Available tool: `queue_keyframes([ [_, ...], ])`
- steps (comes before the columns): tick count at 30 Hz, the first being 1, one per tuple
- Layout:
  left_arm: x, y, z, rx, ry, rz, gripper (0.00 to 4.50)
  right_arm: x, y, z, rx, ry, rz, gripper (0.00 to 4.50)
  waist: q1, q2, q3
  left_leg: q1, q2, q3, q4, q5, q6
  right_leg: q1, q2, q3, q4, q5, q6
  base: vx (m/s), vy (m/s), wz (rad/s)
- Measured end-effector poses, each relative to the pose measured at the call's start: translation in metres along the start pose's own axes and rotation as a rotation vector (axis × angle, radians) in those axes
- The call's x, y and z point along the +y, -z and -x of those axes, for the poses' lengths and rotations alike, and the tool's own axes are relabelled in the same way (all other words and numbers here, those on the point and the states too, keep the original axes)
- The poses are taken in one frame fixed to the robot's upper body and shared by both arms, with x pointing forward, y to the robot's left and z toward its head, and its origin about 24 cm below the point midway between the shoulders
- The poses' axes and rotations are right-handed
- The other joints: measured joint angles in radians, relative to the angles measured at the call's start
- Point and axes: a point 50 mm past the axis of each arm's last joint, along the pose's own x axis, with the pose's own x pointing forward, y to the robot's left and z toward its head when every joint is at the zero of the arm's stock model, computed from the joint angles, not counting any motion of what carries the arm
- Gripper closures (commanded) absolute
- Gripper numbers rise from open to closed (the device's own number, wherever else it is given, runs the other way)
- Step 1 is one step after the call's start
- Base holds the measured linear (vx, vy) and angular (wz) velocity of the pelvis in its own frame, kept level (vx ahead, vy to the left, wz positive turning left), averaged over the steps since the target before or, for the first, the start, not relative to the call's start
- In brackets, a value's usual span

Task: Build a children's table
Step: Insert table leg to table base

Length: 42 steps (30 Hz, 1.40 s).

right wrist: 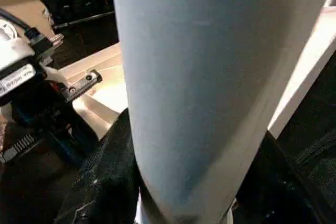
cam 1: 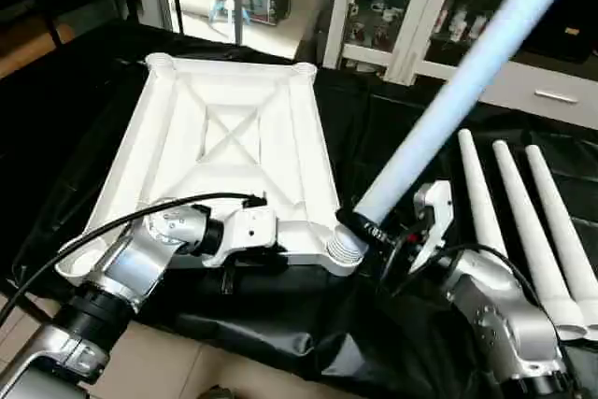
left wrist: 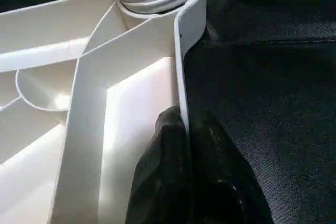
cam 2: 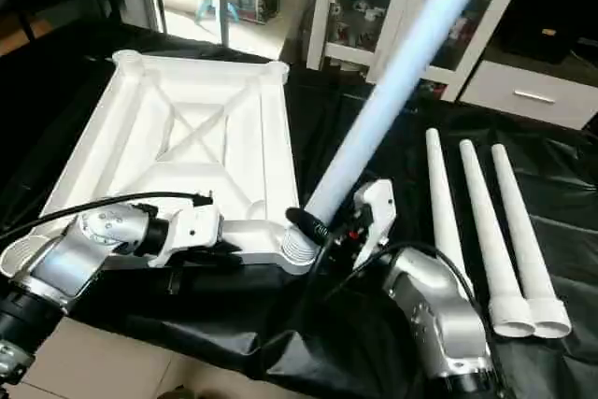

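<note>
Table top (cam 1: 224,137): upside down on the black sheet (cam 1: 374,137), X-ribbed underside facing up, round sockets at the corners
Near-right socket (cam 1: 344,248): ribbed collar at the corner closest to the right arm, one leg standing in it
Raised leg (cam 1: 467,77): base at that socket, tilted up and away toward the far right, upper end running out of frame
Right end effector (cam 1: 374,231): black fingers closed around the raised leg just above the socket; in the wrist view the tube sits between both fingers (right wrist: 102,182)
Right arm: silver forearm coming up from the near right edge, wrist bent toward the table corner
Left end effector (left wrist: 184,129): clamped on the near rim of the table top, one finger inside the rim, one outside, just beside the socket
Left arm: forearm reaching in from the near left, wrist roughly level, black cable (cam 1: 103,226) looping over it
Spare legs (cam 1: 523,221): three lying side by side on the sheet, to the right, wide ends toward the robot
</note>
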Motion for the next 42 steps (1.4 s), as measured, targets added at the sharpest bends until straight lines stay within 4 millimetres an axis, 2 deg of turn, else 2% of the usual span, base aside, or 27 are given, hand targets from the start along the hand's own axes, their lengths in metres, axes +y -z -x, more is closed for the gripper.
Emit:
queue_keyframes([
  [10, -0.001, -0.001, 0.0, -0.001, 0.004, -0.005, 4.47, 0.006, 0.001, 0.004, 0.01, -0.008, 0.062, 2.62, 0.002, 0.0, -0.001, 0.0, 0.0, 0.001, -0.004, 0.0, 0.0, 0.002, 0.0, 0.0, -0.005, 0.0, 0.0, 0.0, 0.0, 0.0],
  [15, -0.002, 0.001, 0.0, 0.006, 0.0, -0.001, 4.47, 0.008, -0.003, -0.003, 0.072, -0.048, 0.122, 2.62, -0.002, -0.007, -0.005, 0.002, 0.0, 0.001, -0.005, 0.0, 0.0, 0.003, 0.0, 0.0, -0.005, 0.001, 0.0, 0.0, 0.0, 0.0],
  [27, -0.003, 0.002, 0.0, 0.011, 0.001, 0.004, 4.47, 0.007, -0.001, -0.006, 0.125, -0.063, 0.128, 2.62, -0.003, -0.011, -0.009, 0.003, 0.0, 0.001, -0.006, 0.0, 0.0, 0.003, 0.0, 0.0, -0.006, 0.001, 0.0, 0.0, 0.0, 0.0],
  [32, -0.004, 0.004, 0.0, 0.02, 0.001, 0.012, 4.47, 0.01, 0.003, -0.008, 0.137, -0.053, 0.142, 2.62, -0.005, -0.013, -0.011, 0.011, -0.001, 0.001, -0.009, 0.0, 0.0, 0.003, 0.0, 0.0, -0.008, -0.003, 0.007, 0.0, 0.0, 0.0],
  [42, -0.004, 0.005, 0.0, 0.03, -0.002, 0.014, 4.47, 0.008, 0.003, -0.012, 0.125, -0.031, 0.134, 2.62, -0.008, -0.015, -0.012, 0.012, -0.001, 0.001, -0.011, 0.0, 0.0, 0.004, 0.0, 0.0, -0.008, -0.003, 0.006, 0.0, 0.0, 0.0],
])
